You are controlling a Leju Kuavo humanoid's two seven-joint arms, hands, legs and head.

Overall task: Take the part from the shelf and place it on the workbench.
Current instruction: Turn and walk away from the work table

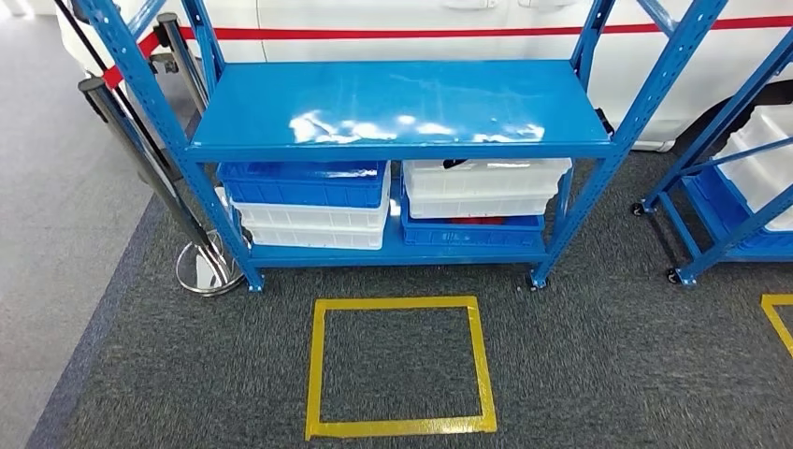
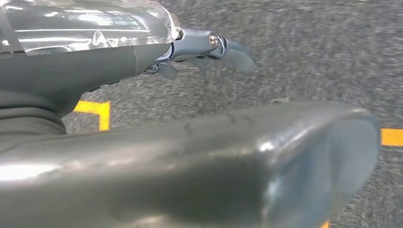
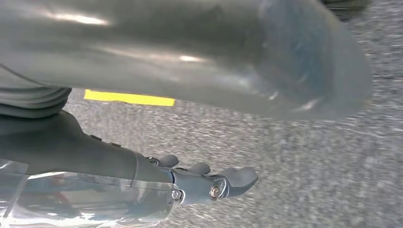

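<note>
Task barely begun, by my read: nothing picked, nothing placed, no workbench seen.

Head view: blue shelf (image 1: 402,108) sits at 12 o'clock, top board bare and glossy. On the lower level, stacked bins: blue bin (image 1: 304,183) over a white bin (image 1: 313,224) at approx 11 o'clock; white bin on the right (image 1: 482,187) over another blue bin (image 1: 472,234) at approx 1 o'clock. A dark item (image 1: 458,163) peeks at the rim of that right white bin, prob the part, but too small to tell. Yellow tape square (image 1: 402,367) on the carpet at 6 o'clock, just before the shelf. A 2nd blue rack (image 1: 739,187) at 3 o'clock.

Left hand (image 2: 204,52) hangs over carpet, holding nothing; fingers loosely apart, slightly curled. Right hand (image 3: 209,178) same: empty, fingers a bit apart.

Left to do: reach the lower level, grasp the part, carry to workbench, set down.
</note>
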